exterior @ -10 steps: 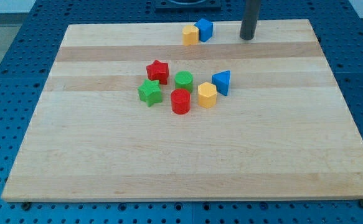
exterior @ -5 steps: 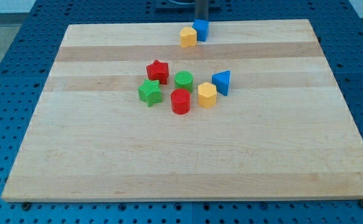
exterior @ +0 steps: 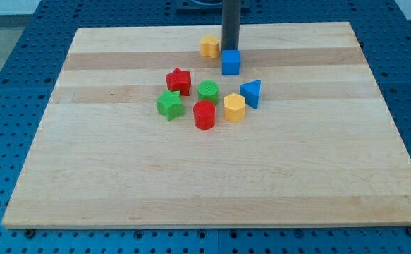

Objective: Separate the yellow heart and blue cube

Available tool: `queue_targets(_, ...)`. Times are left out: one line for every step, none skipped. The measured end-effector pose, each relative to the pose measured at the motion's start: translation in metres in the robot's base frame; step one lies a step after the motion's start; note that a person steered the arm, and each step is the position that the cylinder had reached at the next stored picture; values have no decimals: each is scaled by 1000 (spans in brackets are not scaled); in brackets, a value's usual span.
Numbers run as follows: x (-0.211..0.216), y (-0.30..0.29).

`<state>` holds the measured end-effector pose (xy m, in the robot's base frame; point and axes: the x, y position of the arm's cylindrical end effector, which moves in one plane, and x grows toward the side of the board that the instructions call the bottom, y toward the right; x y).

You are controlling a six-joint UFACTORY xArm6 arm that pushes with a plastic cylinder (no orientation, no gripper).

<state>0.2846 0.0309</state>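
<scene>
Blue cube (exterior: 230,62) touches my tip (exterior: 230,50), apart from yellow heart (exterior: 209,46). No jaws here. Risk: overpush into green cylinder (exterior: 208,92).

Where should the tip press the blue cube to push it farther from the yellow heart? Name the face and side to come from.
Press the blue cube's top-facing side, coming from the view's top, where my tip already sits. The yellow heart lies up-left, so pushing downward likely widens the gap.

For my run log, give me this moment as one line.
my tip: just above blue cube | yellow heart: apart, upper left | gap: open
</scene>
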Motion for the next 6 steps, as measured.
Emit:
queue_targets(0, -8)
queue_targets(0, -23)
queue_targets(3, -36)
queue_targets(15, -36)
queue_targets(32, -36)
queue_targets(44, -35)
